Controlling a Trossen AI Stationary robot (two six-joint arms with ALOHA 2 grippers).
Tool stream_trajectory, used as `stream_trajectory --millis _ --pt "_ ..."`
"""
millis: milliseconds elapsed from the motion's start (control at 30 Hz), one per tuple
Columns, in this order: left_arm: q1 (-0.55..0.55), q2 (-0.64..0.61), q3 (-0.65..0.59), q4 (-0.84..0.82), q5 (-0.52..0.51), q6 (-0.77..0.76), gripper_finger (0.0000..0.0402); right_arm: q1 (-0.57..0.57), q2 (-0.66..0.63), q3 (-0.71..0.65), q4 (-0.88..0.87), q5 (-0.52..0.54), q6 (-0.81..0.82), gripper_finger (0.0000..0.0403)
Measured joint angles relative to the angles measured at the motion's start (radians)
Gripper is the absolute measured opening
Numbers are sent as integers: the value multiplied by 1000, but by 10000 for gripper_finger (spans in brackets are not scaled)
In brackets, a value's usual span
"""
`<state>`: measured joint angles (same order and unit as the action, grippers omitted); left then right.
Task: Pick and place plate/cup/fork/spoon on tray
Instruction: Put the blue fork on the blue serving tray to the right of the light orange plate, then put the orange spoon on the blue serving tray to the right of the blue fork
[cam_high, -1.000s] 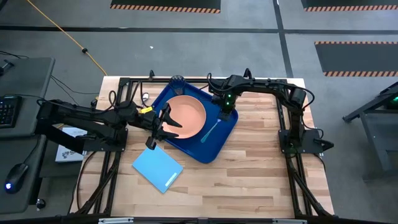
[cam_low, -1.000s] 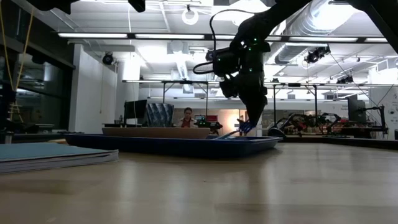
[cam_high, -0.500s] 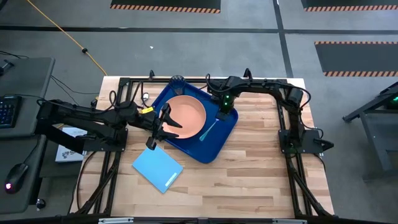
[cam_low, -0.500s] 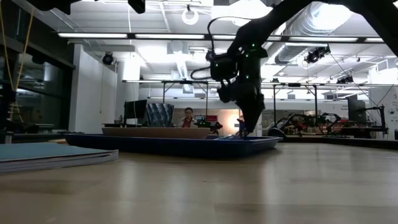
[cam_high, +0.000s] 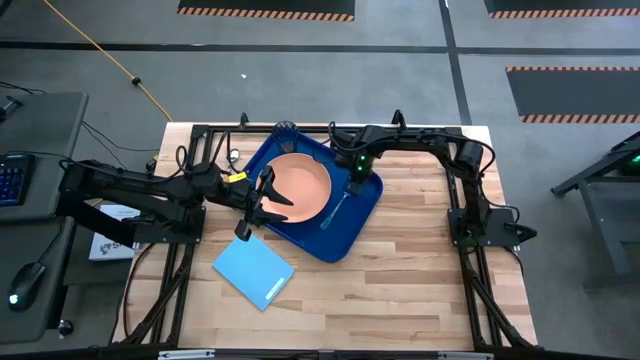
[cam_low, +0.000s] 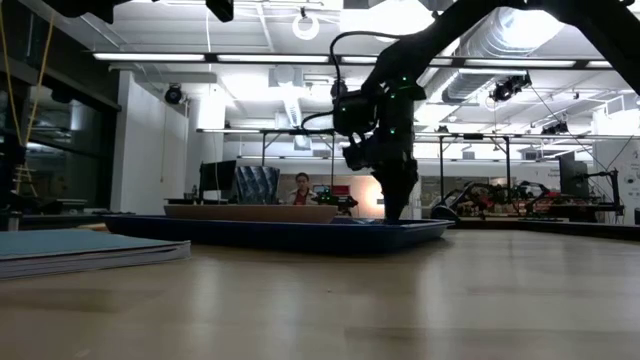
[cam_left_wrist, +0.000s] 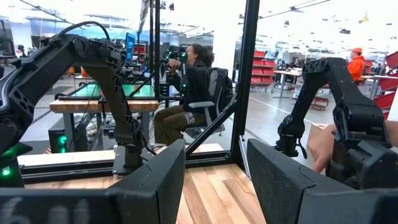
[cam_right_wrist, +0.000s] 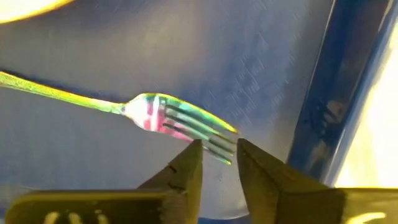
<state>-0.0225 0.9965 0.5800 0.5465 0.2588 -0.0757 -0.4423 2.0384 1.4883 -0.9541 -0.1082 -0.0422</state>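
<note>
One fork (cam_high: 336, 207) lies in the tray (cam_high: 366, 205) beside the plate (cam_high: 298, 187), handle toward seven o'clock; the right gripper (cam_right_wrist: 217, 163), fingers slightly apart, hovers over its tines.

Reached in from the table's far right with the right gripper (cam_high: 353, 184) pointed down, fingers (cam_right_wrist: 186, 171) parted by a narrow gap. Held the left gripper (cam_high: 262, 197) level, high at the left, fingers (cam_left_wrist: 158, 180) spread wide.
</note>
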Motion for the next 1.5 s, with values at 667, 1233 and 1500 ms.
stream_trajectory --millis 667,1233,1500 --pt "0 0 0 -4 0 0 161 -5 -6 81 -193 27 -50 188" --pt "6 0 0 -19 -9 17 161 -7 -355 -291 294 -106 -114 188" --pt "7 -89 1 -194 -27 -1 161 69 -577 -655 832 -146 -96 188"
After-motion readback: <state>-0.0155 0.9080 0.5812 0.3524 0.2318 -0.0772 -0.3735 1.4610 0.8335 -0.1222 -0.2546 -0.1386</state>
